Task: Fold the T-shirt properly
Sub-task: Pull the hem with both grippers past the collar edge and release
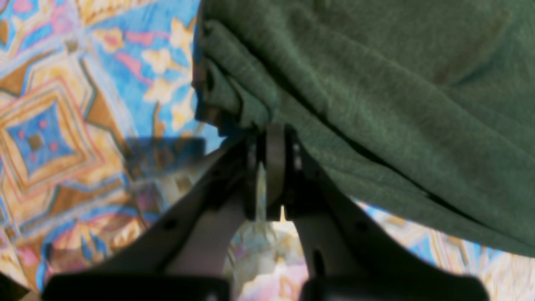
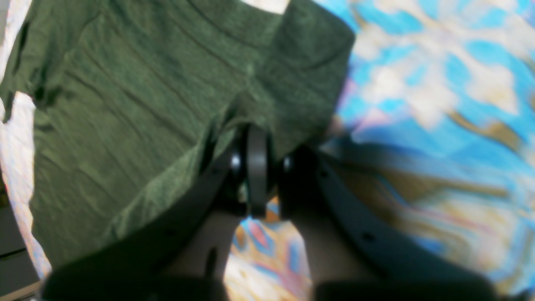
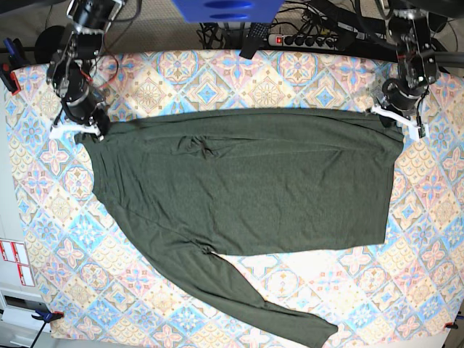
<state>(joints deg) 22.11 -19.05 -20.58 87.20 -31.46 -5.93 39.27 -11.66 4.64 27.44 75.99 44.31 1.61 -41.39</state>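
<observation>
The T-shirt (image 3: 246, 188) lies spread across the middle of the patterned tablecloth (image 3: 65, 239), its body folded into a broad band and one long sleeve (image 3: 268, 308) trailing away from the shirt's lower edge toward the cloth's near side. The left gripper (image 3: 397, 119) sits at the shirt's upper corner on the base view's right, its jaws closed on a bunched fold of the green fabric; the left wrist view shows the knit gathered right at the closed tips (image 1: 271, 138). The right gripper (image 3: 80, 129) sits at the shirt's opposite upper corner, jaws pinched together on the shirt's edge, and in the right wrist view the fabric rises in a small ridge into the tips (image 2: 255, 142). Between the two corners the shirt's top edge runs nearly straight.
</observation>
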